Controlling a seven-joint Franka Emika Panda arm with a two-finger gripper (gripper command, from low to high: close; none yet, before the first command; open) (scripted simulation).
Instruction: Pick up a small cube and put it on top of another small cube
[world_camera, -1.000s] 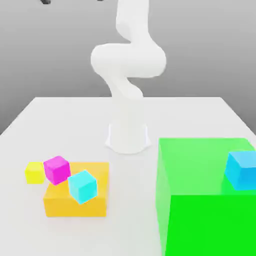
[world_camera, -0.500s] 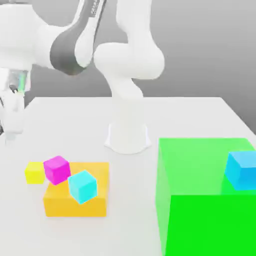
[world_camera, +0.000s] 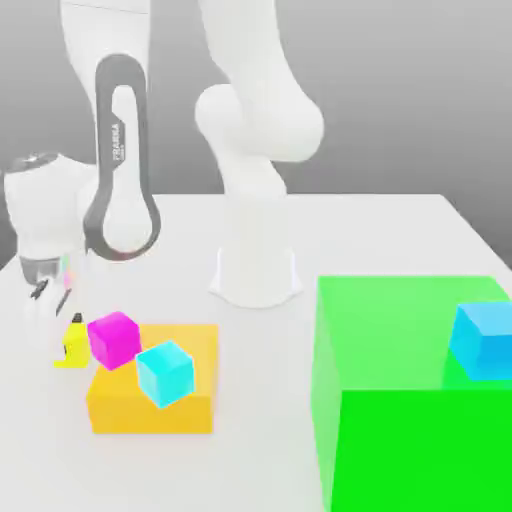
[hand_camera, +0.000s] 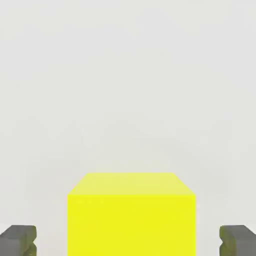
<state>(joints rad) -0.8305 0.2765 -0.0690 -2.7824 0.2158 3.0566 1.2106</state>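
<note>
**Gripper straddles the yellow cube**

Here we see the gripper (world_camera: 62, 335) low over the white table (world_camera: 380, 240), at about nine o'clock in the exterior view. It sits right at the small yellow cube (world_camera: 72, 350), which it partly hides. In the hand view the yellow cube (hand_camera: 131, 215) rests on the table between the two dark fingertips (hand_camera: 19, 241), one at roughly seven o'clock and the other at five o'clock. A strip of bare table shows on each side between cube and pad, so we read the jaws as apart and not yet pressing on it.

In the exterior view, just beside the yellow cube on its three o'clock side, a magenta cube (world_camera: 113, 339) sits at the corner of a flat orange-yellow block (world_camera: 150, 395). Whether it touches the yellow cube we cannot tell. A cyan cube (world_camera: 165, 373) sits tilted on the top of that block, near its front edge.

Well apart, at about four o'clock in the exterior view, stands a large green block (world_camera: 410, 400) with a light blue cube (world_camera: 484, 340) on top near its right edge. The arm's white base (world_camera: 256, 265) stands on the table near the centre.
</note>
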